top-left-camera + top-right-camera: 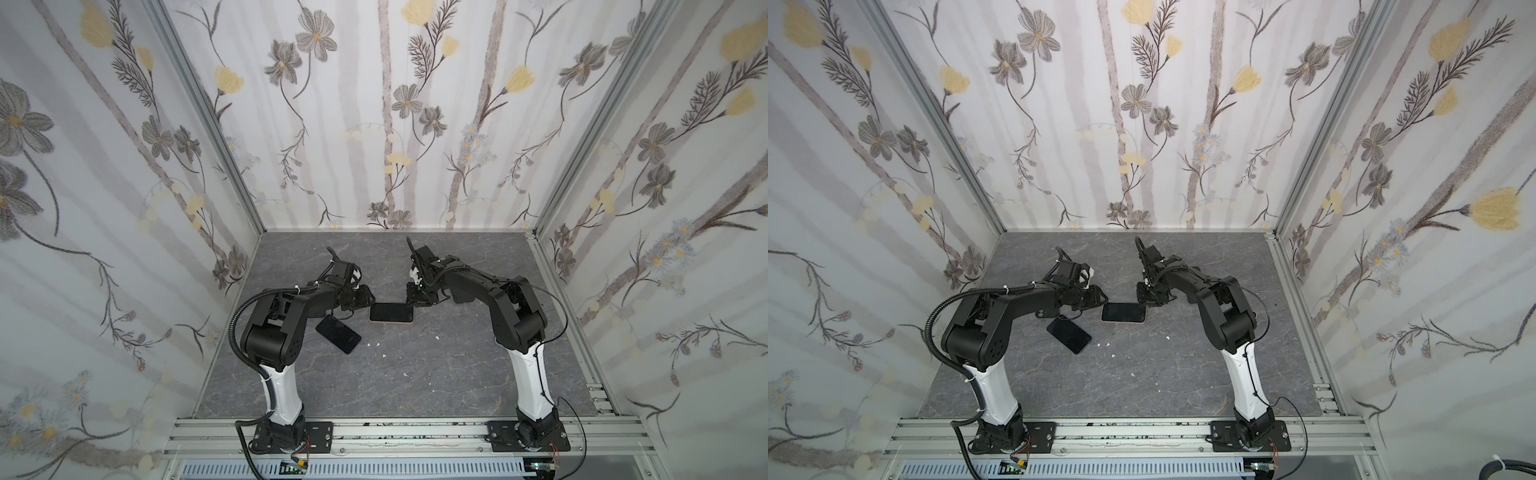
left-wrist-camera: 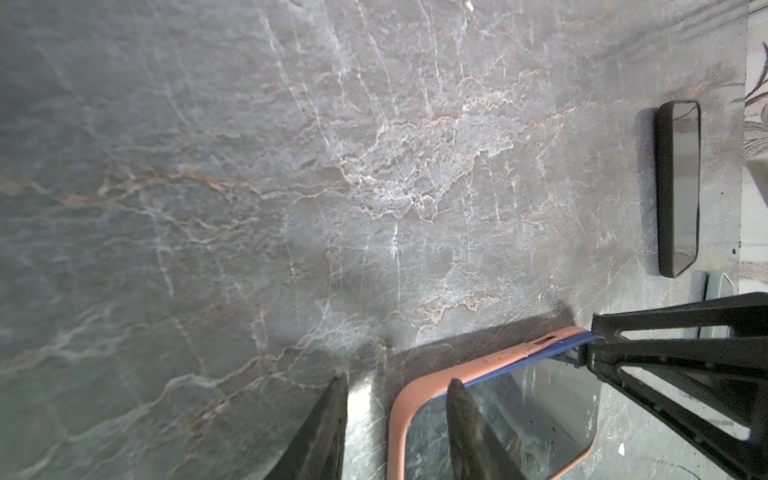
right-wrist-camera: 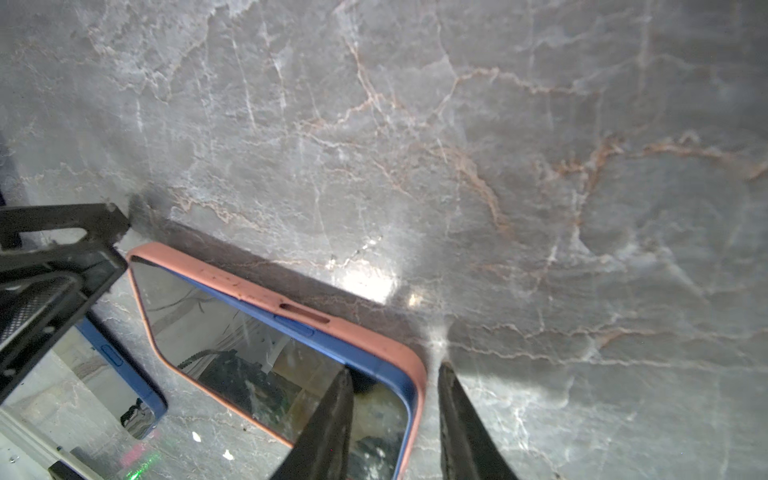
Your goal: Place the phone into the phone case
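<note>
You have several phones and one case. The phone point(image 1: 390, 311) lies in the pink phone case point(image 3: 249, 286) mid-desk point(image 1: 415, 374); a second phone point(image 1: 337, 333) lies near it, apart. The left end effector point(image 2: 398, 380) and right end effector point(image 3: 395, 368) straddle opposite case edges, both released. Bare desk lies in front.

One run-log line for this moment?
phone: in pink case, blue side showing | left gripper: open astride one end | right gripper: open astride opposite end

Black arms point(image 1: 478, 282) have white lower links point(image 1: 284, 395) and screwed base plates point(image 1: 320, 432); the left carries a ribbed hose point(image 1: 234, 332)
</note>
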Controlling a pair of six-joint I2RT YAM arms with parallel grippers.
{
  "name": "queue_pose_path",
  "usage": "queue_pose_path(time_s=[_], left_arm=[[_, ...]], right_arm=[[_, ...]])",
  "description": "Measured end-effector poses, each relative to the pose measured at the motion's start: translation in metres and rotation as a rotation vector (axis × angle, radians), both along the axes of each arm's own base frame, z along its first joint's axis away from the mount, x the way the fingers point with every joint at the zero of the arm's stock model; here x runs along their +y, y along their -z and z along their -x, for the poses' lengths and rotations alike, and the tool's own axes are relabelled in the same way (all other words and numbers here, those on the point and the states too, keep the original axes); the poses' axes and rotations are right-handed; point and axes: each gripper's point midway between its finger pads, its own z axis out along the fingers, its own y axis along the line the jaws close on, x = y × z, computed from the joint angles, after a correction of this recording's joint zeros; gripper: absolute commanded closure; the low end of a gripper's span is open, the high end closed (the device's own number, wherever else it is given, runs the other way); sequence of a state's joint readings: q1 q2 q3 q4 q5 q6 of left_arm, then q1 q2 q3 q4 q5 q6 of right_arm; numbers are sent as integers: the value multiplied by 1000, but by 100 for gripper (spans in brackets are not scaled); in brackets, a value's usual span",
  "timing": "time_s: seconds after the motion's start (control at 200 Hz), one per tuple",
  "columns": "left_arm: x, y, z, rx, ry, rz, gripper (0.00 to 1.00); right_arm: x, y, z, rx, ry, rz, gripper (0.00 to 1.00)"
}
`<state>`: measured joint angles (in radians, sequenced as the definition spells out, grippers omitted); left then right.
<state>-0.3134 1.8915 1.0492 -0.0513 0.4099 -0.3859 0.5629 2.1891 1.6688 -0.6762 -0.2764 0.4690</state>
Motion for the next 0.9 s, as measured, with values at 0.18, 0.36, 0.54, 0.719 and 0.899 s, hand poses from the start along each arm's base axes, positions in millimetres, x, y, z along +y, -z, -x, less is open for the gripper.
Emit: queue_pose_path(time_s=[0.18,0.36,0.54,0.719,0.899], left_arm=[[-3,0,1,-8,4,13,59],[-4,0,1,-8,3,16,60],[-4,0,1,-8,4,16,61],[-4,0,2,-6,5,15,63],[-5,1,3,-4,7,15,63]], right_arm=[[3,2,1,4,-5,-22,66],[4,2,1,4,-6,-25,69],[3,3,0,4,-4,-25,72],[3,3,0,4,-3,-25,74],[2,2,0,-2,-2,-28,72]])
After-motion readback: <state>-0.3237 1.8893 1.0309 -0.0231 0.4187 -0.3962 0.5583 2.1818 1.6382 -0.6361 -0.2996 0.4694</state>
